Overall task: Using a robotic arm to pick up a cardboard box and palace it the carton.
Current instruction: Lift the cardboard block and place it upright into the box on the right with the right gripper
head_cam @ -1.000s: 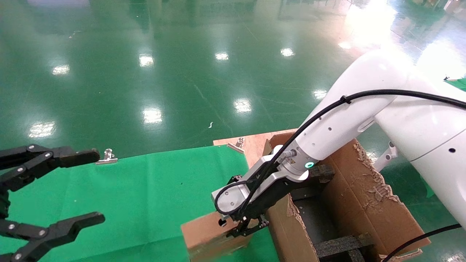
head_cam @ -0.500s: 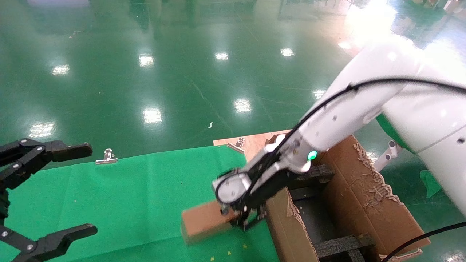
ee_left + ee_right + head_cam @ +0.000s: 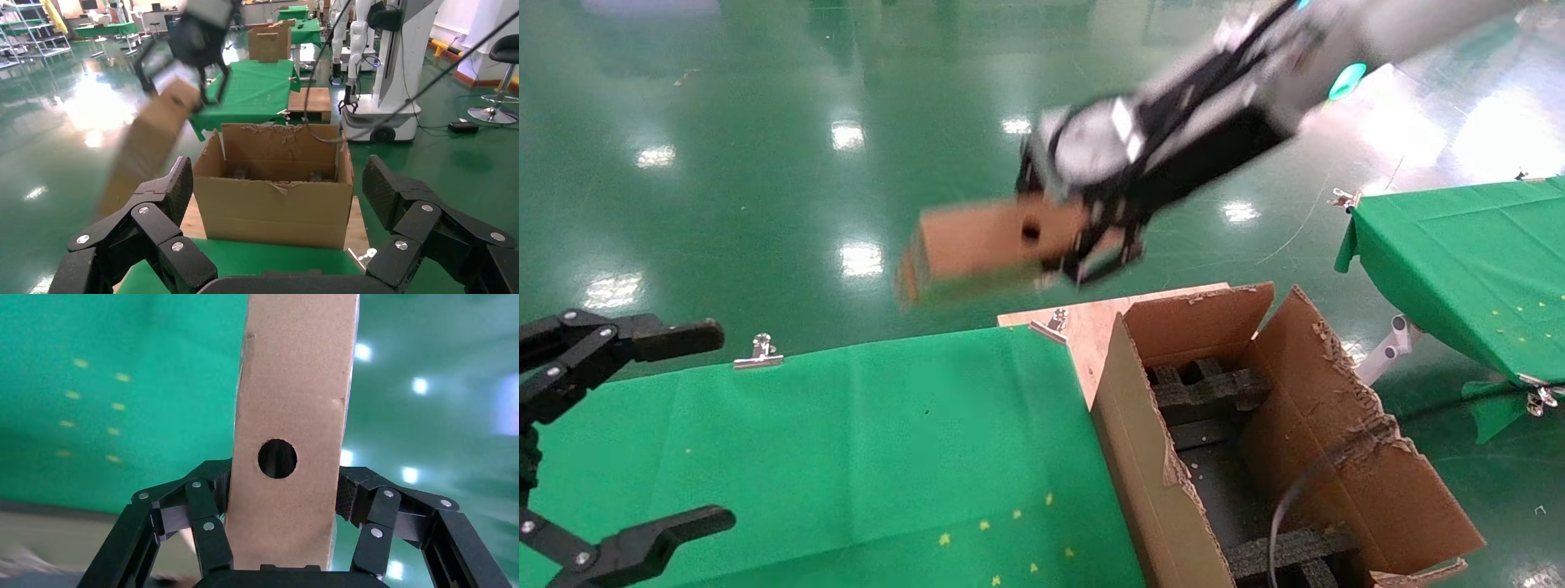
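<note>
Box (image 3: 977, 245) clenched in my right claw (image 3: 1091, 245), high, not yet over carton (image 3: 1287, 425); left claw (image 3: 617, 433) released, idle over green surface (image 3: 846, 441).

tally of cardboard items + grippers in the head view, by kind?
Small box: 1, held in the air by the right gripper
Carton: 1, open, beside the green table
Grippers: 2, with the left gripper open over the table
Total: 4

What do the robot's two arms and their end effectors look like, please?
The right arm is glossy white with a green-lit ring, a black wrist and a silver camera block; its black end effector has riveted link fingers with textured pads. The left end effector is an all-black skeletal claw.
</note>
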You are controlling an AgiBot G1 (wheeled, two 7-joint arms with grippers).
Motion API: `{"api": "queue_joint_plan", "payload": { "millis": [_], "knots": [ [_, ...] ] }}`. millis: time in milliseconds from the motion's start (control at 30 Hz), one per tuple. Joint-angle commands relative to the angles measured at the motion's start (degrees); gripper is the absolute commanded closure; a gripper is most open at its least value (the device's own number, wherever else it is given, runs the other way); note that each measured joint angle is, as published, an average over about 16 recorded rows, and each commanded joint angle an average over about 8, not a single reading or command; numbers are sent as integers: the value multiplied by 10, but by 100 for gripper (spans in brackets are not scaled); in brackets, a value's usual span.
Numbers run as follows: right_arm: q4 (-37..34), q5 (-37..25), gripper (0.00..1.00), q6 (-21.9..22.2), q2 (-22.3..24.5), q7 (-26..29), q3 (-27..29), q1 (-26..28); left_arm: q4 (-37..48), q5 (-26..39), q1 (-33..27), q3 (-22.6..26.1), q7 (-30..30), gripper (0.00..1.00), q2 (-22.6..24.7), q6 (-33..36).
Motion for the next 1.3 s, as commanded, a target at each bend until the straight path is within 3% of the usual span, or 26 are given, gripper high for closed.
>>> {"api": "queue_joint_plan", "payload": {
  "millis": [33, 300, 500, 833, 1300],
  "knots": [
    [-25, 7, 100, 1, -1, -17, -6, 31, 0, 0, 0, 0, 0, 0, 0, 0],
    [-76, 35, 100, -2, 4, -52, -48, 60, 0, 0, 0, 0, 0, 0, 0, 0],
    [-93, 58, 100, -4, 33, -64, -90, 74, 0, 0, 0, 1, 0, 0, 0, 0],
    [-94, 83, 100, -6, 120, -54, -172, 121, 0, -1, 0, 1, 0, 0, 0, 0],
    [-33, 100, 100, -7, 255, -5, -333, 187, 0, -1, 0, 2, 1, 0, -1, -1]
  ]
}}
